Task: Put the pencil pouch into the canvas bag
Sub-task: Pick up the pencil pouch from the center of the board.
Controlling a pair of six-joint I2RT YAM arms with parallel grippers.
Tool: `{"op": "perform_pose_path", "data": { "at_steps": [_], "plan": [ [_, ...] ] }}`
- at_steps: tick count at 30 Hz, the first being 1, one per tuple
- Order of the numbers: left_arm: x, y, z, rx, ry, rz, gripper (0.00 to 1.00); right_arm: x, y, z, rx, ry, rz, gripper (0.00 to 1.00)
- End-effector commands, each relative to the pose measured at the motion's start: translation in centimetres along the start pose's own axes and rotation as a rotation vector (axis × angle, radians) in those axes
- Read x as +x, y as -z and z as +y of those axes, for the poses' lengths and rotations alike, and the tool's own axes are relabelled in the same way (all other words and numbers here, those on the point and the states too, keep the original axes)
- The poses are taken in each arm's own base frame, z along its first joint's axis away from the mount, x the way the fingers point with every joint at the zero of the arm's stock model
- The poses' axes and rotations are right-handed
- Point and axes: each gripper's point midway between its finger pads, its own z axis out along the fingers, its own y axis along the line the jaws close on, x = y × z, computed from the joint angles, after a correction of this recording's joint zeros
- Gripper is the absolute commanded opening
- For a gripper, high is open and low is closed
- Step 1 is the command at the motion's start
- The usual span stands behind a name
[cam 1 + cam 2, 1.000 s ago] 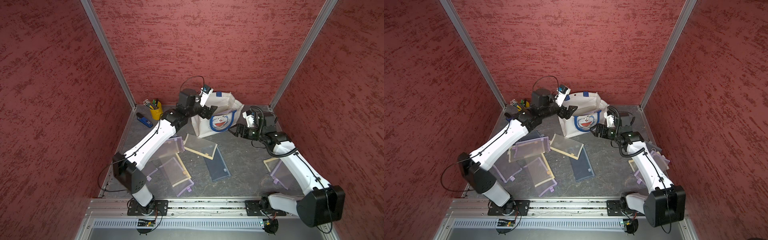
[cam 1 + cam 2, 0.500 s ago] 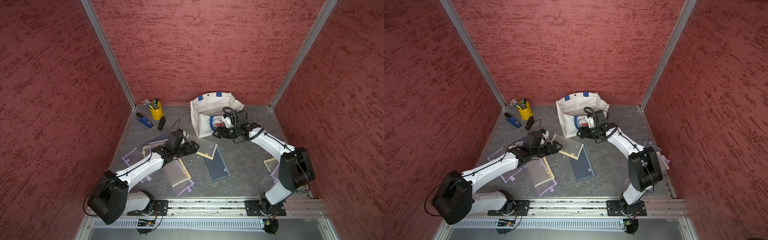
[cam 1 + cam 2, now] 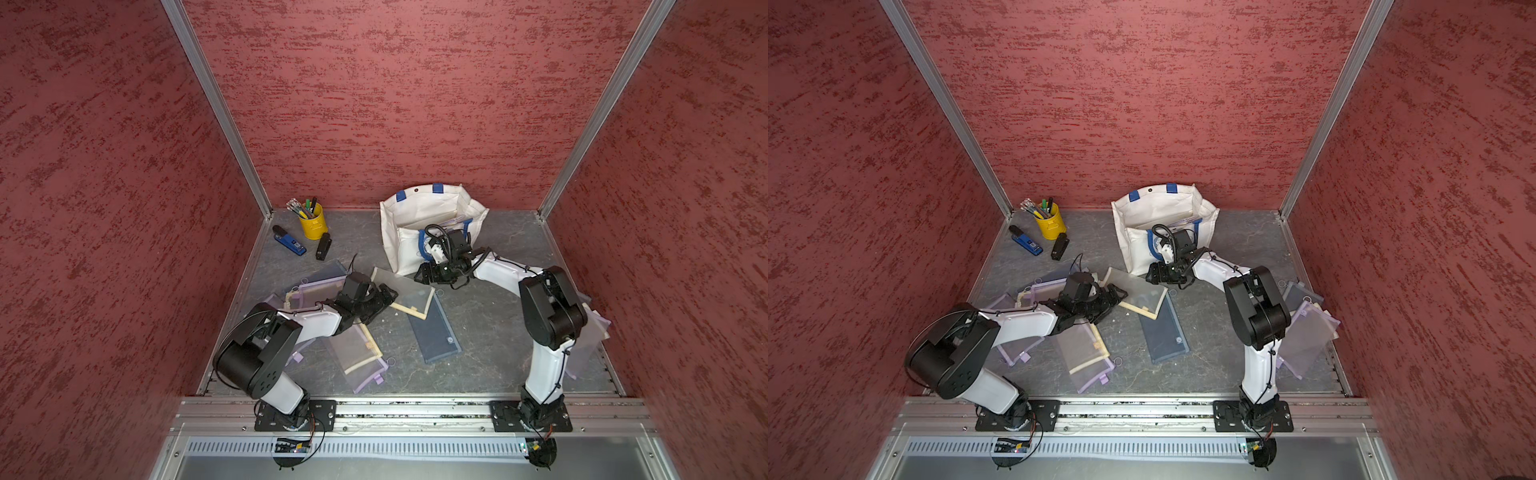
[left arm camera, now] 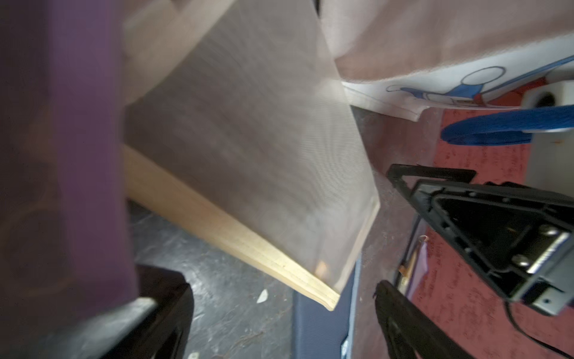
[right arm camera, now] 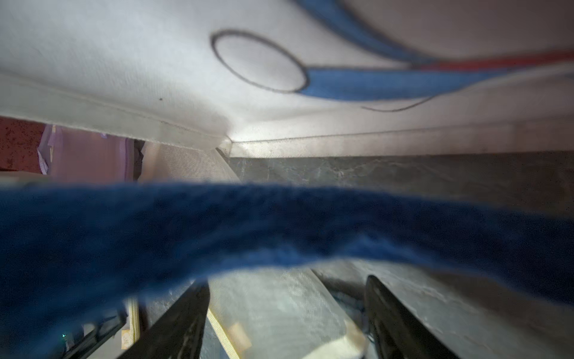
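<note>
You can't read the printed face on the bag [image 3: 399, 249] in either top view: the right arm [image 3: 455, 247] covers it. That arm also hides part of the pouches [image 3: 598, 328] behind it. In the right wrist view a blurred blue handle [image 5: 279, 230] blocks much of the picture. In the left wrist view a purple smear [image 4: 62, 155] covers a large part, too blurred to name.

Beyond the right pincer [image 3: 422, 276] rises the back wall [image 3: 395, 104], dark red with a rough, streaked texture. Side walls [image 3: 104, 208] of the same finish close in outward of the left pincer [image 3: 384, 293] and outward of the right one. Slanting aluminium posts [image 3: 216, 108] mark the two far corners. Under both pincers lies a grey, veined floor [image 3: 494, 332], evenly lit. Behind them, at the near edge, runs a metal rail [image 3: 415, 409] with a slotted strip [image 3: 415, 449] below it.
</note>
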Motion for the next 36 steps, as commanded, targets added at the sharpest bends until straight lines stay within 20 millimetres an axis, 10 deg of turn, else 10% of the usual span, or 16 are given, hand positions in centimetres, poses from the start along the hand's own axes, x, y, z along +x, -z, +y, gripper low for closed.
{"op": "perform_pose_path", "data": {
  "at_steps": [1,21,32,36],
  "plan": [
    [-0.7,-1.4,0.6,0.022,0.080,-0.027,0.91,-0.1,-1.0,1.1,-0.045,0.049,-0.017,0.78],
    [-2.1,-4.4,0.3,0.109,0.131,-0.072,0.75,5.1,-2.3,3.5,-0.130,0.058,0.047,0.49],
    [-2.3,-4.3,-1.2,0.126,0.076,-0.055,0.01,4.6,0.7,5.4,-0.155,0.099,-0.012,0.48],
    [-2.6,-2.6,-2.9,0.132,0.002,-0.065,0.00,3.2,2.8,6.7,-0.160,0.128,-0.061,0.52]
  ]
}}
